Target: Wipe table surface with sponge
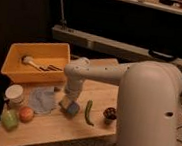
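Observation:
The table surface (52, 129) is a light tan wooden top in the lower left of the camera view. The sponge (72, 109), a small blue block, is held over the table's middle, between the cloth and the green pepper. My gripper (68, 104) reaches down from the white arm and is shut on the sponge, holding it above the wood. The sponge hides part of the fingers.
An orange-yellow bin (14, 67) with utensils stands at the table's back left. A pale blue-grey cloth (42, 99), a white cup (15, 94), an orange fruit (26, 113) and a green fruit (9, 120) lie left. A green pepper (89, 112) and a small dark cup (110, 113) lie right.

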